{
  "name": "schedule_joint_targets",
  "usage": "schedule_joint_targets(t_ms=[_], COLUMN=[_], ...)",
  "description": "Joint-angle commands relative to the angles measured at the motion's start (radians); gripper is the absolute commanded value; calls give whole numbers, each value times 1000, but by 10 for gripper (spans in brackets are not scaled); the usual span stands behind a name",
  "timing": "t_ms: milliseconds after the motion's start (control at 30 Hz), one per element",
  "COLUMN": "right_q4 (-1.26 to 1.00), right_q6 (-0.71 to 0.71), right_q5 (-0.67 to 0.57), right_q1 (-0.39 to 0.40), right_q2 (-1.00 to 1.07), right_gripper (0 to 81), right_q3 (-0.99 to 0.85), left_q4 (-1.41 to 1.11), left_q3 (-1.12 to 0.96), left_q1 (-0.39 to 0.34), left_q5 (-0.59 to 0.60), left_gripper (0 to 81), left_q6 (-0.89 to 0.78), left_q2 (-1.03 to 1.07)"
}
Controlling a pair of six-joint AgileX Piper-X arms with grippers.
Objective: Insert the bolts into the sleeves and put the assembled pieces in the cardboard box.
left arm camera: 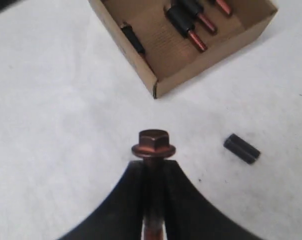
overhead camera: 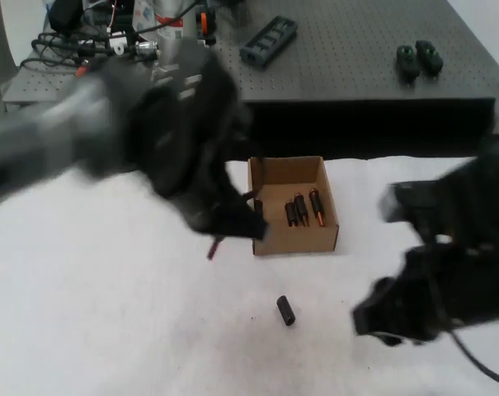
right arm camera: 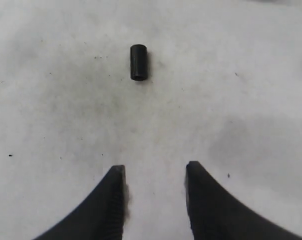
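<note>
My left gripper [left arm camera: 153,172] is shut on a copper bolt [left arm camera: 152,150], its hex head sticking out past the fingertips, held above the white cloth just left of the cardboard box [overhead camera: 294,239]. In the high view the bolt [overhead camera: 214,246] pokes out below that arm. Four assembled pieces [overhead camera: 303,209] lie in the box [left arm camera: 210,55]. A single black sleeve [overhead camera: 286,311] lies on the cloth in front of the box, also seen as the sleeve [left arm camera: 242,148] and the sleeve [right arm camera: 138,62]. My right gripper [right arm camera: 154,182] is open, low over the cloth, apart from the sleeve.
A white cloth [overhead camera: 109,330] covers the bench front. Behind it lies a dark perforated board with a black tray [overhead camera: 268,40] and two small black parts [overhead camera: 418,58]. Cables sit at the back left.
</note>
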Motion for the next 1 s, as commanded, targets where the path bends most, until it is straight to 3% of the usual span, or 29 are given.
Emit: schedule_joint_targets(t_ms=[0, 267, 700, 833, 967], right_q4=[-99, -60, 60, 96, 99], right_q6=[-66, -112, -129, -137, -152], right_q5=[9, 74, 118, 118, 118], right_q1=[54, 108, 108, 110, 110], right_q2=[188, 527, 789, 795, 795], right_gripper=[295, 295, 293, 211, 36], right_q3=[-102, -348, -564, -565, -565], left_q4=[-180, -228, -130, -127, -127], left_q3=[217, 448, 485, 485, 485], left_q1=[-2, -2, -2, -2, -2], left_q5=[-6, -6, -6, -6, 4], left_gripper=[6, 6, 6, 6, 6], left_q6=[-65, -99, -169, -169, -172], left_q2=[-218, -525, -565, -565, -565])
